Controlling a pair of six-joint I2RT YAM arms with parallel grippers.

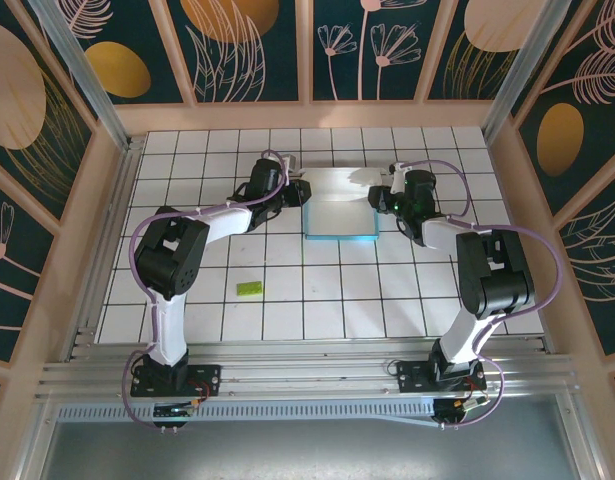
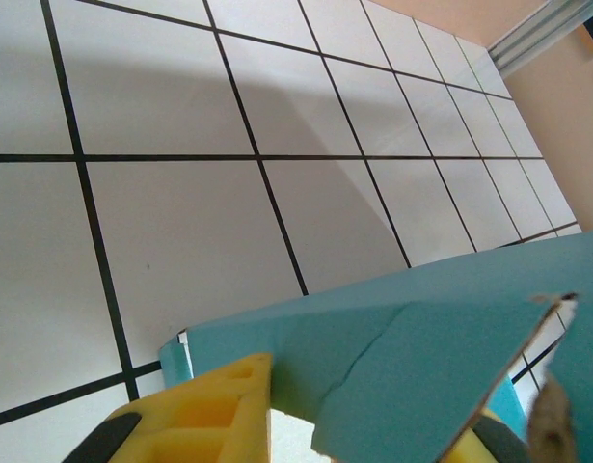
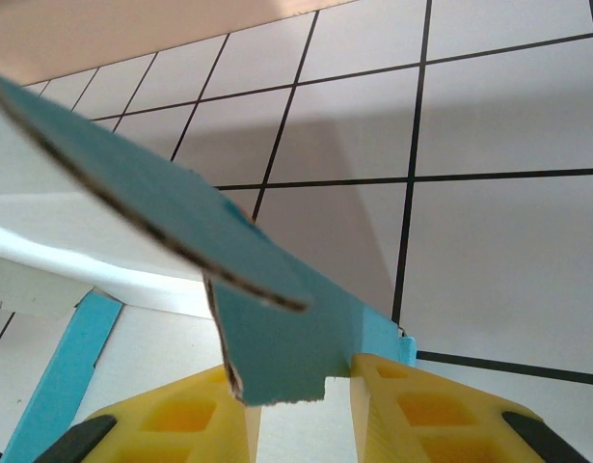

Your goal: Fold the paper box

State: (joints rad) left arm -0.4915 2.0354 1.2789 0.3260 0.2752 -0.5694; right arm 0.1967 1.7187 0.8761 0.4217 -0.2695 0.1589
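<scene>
The paper box (image 1: 339, 215) lies mid-table as a shallow tray, white inside, with a light blue front wall and a whitish flap lying flat behind it. My left gripper (image 1: 303, 192) is at its left end. In the left wrist view its yellow fingers (image 2: 214, 410) stand apart around the blue side wall (image 2: 373, 333), with a gap beside the loose flap. My right gripper (image 1: 379, 200) is at the right end. Its jaws (image 3: 306, 386) are apart, and a blue flap (image 3: 277, 338) hangs across the fingertips.
A tiny green rectangular piece (image 1: 249, 288) lies on the white tiled table (image 1: 317, 310), left of centre and nearer the arm bases. Wooden frame walls (image 1: 107, 190) close in the table on the left, back and right.
</scene>
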